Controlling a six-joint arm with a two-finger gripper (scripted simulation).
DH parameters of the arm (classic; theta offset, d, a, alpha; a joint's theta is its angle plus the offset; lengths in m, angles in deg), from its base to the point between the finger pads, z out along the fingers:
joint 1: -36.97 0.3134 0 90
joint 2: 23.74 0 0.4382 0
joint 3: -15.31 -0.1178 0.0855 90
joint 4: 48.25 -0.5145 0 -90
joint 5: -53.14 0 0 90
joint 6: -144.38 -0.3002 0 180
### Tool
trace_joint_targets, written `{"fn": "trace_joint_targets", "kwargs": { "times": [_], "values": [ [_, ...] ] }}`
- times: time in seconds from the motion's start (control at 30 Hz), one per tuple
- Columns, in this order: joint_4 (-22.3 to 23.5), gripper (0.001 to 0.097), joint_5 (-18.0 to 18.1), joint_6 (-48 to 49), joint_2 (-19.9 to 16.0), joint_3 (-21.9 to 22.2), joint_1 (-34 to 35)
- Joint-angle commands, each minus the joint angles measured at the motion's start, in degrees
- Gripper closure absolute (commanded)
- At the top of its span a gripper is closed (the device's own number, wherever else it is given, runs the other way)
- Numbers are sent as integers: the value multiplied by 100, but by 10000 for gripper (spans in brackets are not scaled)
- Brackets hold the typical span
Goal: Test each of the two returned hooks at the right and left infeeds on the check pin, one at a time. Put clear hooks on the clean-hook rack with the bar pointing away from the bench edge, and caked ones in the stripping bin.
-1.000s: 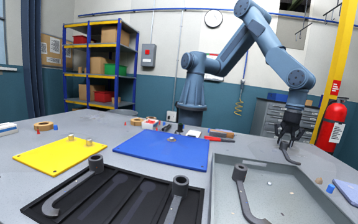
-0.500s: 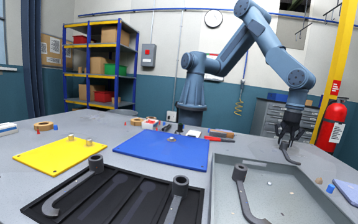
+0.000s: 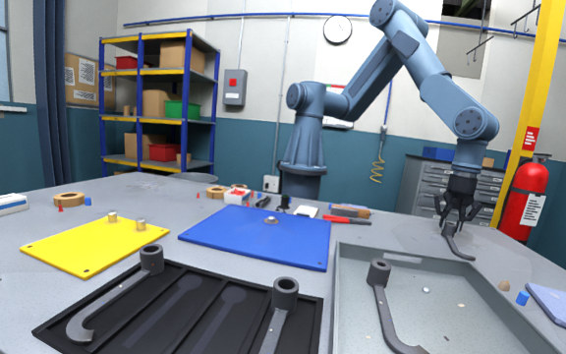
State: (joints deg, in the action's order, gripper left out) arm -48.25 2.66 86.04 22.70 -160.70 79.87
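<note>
A dark grey hook (image 3: 456,243) lies on the bench at the right, just behind the grey stripping bin (image 3: 430,300). Its curved end points toward the bin's far rim. Its ring end is hidden among the gripper's fingers. Another hook (image 3: 386,305) lies inside the bin. Two hooks (image 3: 116,290) (image 3: 278,314) sit in slots of the black rack (image 3: 184,314) at the front. The check pin (image 3: 271,220) stands on the blue mat (image 3: 263,236). My gripper (image 3: 452,227) reaches straight down on the ring end of the right hook and is closed around it.
The bin's far rim (image 3: 410,248) runs right beside the hook. A yellow plate (image 3: 94,243) with two pegs lies left of the blue mat. Small tools, tape rolls and blocks lie behind the mat. A blue pad (image 3: 563,307) lies on the far right.
</note>
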Motion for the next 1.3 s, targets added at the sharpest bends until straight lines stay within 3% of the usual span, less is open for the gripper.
{"fn": "trace_joint_targets", "kwargs": {
  "times": [0.0, 0.6, 1.27],
  "values": [
    [1, 562, 1, 0, 9, 8, 0],
    [1, 901, 2, 0, 12, 10, 0],
    [1, 901, -276, 0, 341, -39, 0]
  ]
}}
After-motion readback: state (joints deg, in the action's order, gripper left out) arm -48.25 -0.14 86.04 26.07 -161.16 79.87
